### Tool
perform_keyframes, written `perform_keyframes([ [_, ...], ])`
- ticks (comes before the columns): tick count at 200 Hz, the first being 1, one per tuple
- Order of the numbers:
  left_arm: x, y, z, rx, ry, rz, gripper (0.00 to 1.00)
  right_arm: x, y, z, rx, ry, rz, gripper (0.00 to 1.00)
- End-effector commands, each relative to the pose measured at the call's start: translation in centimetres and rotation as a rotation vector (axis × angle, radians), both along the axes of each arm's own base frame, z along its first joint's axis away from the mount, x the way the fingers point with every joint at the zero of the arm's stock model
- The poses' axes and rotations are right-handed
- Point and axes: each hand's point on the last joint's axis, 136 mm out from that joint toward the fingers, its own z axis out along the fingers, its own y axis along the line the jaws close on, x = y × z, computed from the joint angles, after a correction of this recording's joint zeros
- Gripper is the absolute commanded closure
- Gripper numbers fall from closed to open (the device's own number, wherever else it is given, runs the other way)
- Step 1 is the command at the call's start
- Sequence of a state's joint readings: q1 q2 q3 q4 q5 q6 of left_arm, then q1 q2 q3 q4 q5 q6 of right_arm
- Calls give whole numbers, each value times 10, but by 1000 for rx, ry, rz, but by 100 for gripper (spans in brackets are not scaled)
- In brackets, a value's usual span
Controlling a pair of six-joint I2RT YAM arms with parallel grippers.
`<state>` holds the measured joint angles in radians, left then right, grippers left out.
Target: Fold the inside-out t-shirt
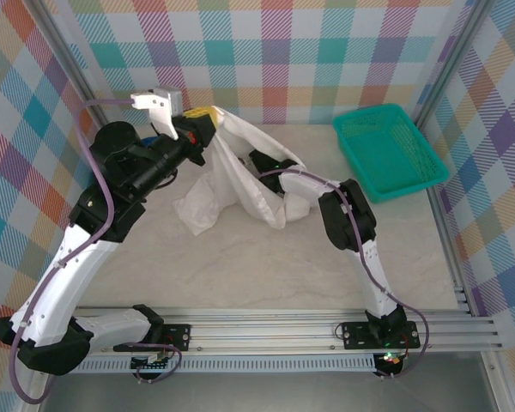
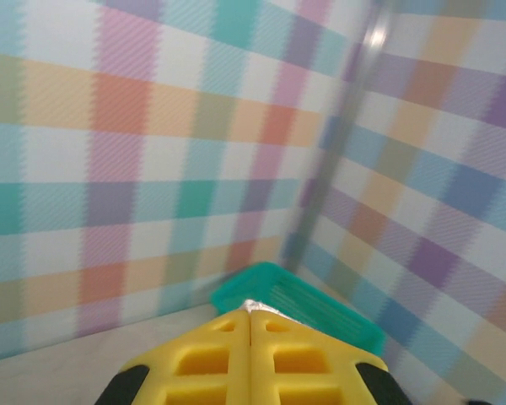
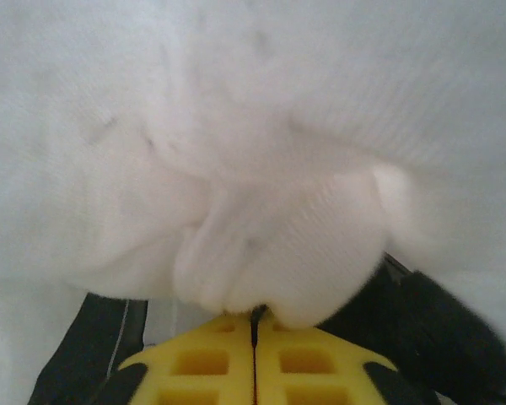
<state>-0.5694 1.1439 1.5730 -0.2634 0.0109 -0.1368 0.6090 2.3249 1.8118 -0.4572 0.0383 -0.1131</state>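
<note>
Left arm (image 1: 90, 219) arched high beside the white soft cotton t-shirt (image 1: 240, 176), left gripper (image 1: 207, 113) at its topmost edge, yellow fingers (image 2: 211, 359) pressed together, right arm (image 1: 360, 245) low at the shirt's right side, right gripper (image 3: 254, 319) closed on bunched cloth.

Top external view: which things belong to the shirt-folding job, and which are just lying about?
In the job:
white t-shirt, one end held up above the table
left claw, shut on the shirt
right claw, shut on bunched shirt fabric

Lying about:
green basket, at the table's far right corner
</note>
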Motion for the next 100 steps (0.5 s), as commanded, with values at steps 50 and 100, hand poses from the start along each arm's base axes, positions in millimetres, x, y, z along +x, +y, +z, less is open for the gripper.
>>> perform_keyframes([
  [50,121,128,-152,51,400,579,100,-65,-12,78,188,42,122,100],
  [100,174,107,-265,82,651,436,100,-105,5,144,452,-27,252,100],
])
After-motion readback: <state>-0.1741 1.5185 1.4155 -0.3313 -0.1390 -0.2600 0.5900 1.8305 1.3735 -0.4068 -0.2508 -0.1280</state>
